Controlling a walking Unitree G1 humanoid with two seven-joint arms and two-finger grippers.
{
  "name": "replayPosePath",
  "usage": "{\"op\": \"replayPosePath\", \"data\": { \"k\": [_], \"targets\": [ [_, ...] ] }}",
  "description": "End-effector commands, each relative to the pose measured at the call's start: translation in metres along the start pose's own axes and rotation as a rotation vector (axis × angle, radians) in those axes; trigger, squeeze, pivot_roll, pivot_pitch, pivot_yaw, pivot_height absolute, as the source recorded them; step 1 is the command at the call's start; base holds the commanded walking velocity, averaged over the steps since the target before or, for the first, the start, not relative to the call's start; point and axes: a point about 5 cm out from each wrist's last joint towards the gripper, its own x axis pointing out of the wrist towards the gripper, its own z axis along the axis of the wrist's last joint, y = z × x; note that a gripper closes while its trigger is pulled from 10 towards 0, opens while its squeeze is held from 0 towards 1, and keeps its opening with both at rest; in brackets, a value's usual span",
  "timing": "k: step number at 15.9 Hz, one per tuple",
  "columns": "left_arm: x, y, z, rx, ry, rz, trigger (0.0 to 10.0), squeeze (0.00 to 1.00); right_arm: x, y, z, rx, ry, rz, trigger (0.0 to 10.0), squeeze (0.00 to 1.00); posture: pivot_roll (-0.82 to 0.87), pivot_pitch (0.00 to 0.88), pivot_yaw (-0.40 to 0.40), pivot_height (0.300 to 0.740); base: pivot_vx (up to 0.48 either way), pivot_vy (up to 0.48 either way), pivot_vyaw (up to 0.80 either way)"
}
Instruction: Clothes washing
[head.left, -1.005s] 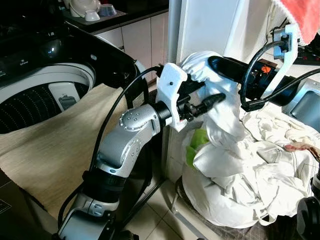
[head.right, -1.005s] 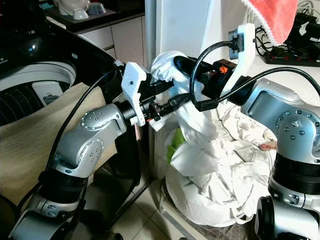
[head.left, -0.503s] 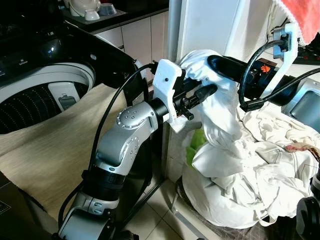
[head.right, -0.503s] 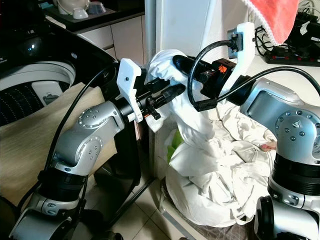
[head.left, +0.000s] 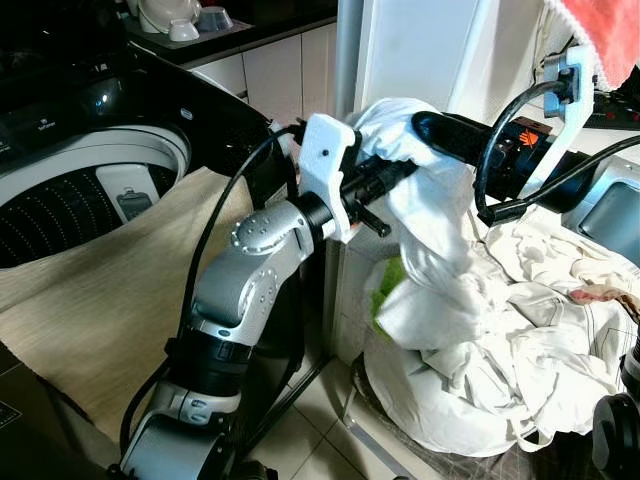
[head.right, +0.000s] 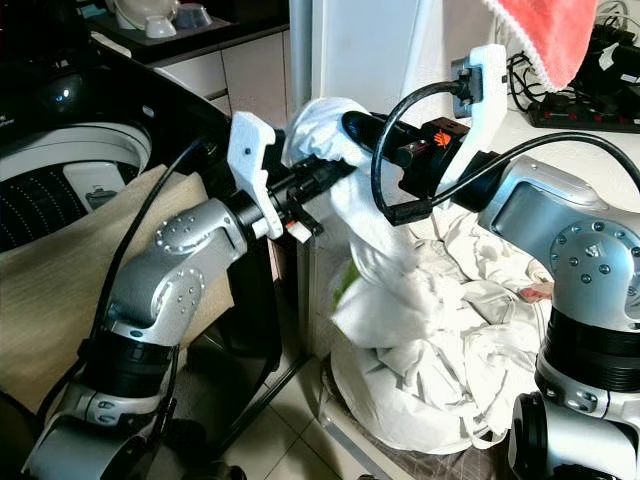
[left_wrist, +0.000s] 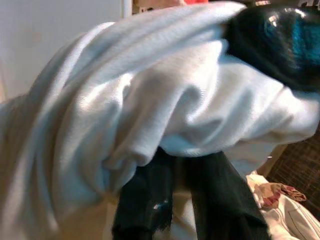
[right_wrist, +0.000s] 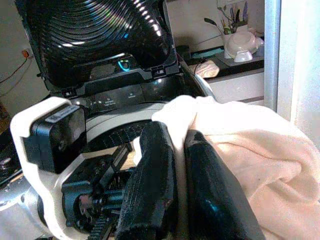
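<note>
A white garment (head.left: 430, 215) is clamped between the closed fingers of the right end effector (right_wrist: 172, 150) and of the left end effector (head.left: 385, 175), its lower part trailing below both onto the laundry pile (head.left: 520, 330) beside the washing machine (head.left: 90, 150).

The head stereo pair looks forward and down from above both arms, taking in the washing machine (head.left: 90, 170) on the left and the laundry basket (head.right: 420, 440) on the right. The left wrist camera sits very close to the white garment (left_wrist: 150, 100). The right wrist camera faces the washing machine, sharing the garment and the left gripper (right_wrist: 107, 200).
</note>
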Motion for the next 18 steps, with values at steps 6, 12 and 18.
{"op": "replayPosePath", "data": {
  "k": [6, 12, 18],
  "targets": [
    [-0.011, 0.047, 0.032, 0.069, -0.148, 0.285, 0.0, 0.0, 0.0, 0.016, 0.017, -0.098, -0.048, 0.076, 10.0, 1.0, -0.09, 0.0, 0.029, 0.74, 0.0, 0.0, 0.0],
    [-0.064, 0.13, 0.137, 0.494, -0.314, 0.645, 0.0, 0.0, -0.001, 0.023, 0.018, -0.18, -0.061, 0.086, 10.0, 0.0, -0.08, 0.0, 0.029, 0.74, 0.0, 0.0, 0.0],
    [-0.094, 0.173, 0.183, 0.784, -0.157, 0.816, 0.0, 0.0, 0.003, 0.022, 0.007, -0.221, -0.034, 0.061, 10.0, 0.0, -0.08, 0.0, 0.034, 0.74, 0.0, 0.0, 0.0]
  ]
}}
